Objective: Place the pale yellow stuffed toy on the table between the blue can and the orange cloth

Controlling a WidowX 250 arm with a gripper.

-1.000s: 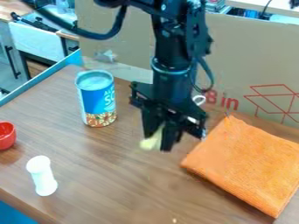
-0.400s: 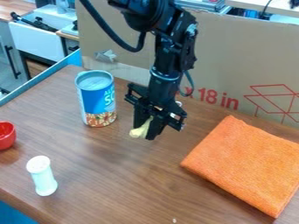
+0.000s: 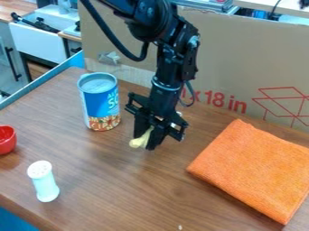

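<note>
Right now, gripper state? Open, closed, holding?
Gripper: jaws closed on a small pale-yellow object, held above or at the wooden table; can't tell whether it touches down.

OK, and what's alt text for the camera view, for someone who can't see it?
A black robot pincer grips a small pale-yellow object over a wooden table, between a blue can and a folded orange cloth. A white shaker and red bowl sit at left.
</note>
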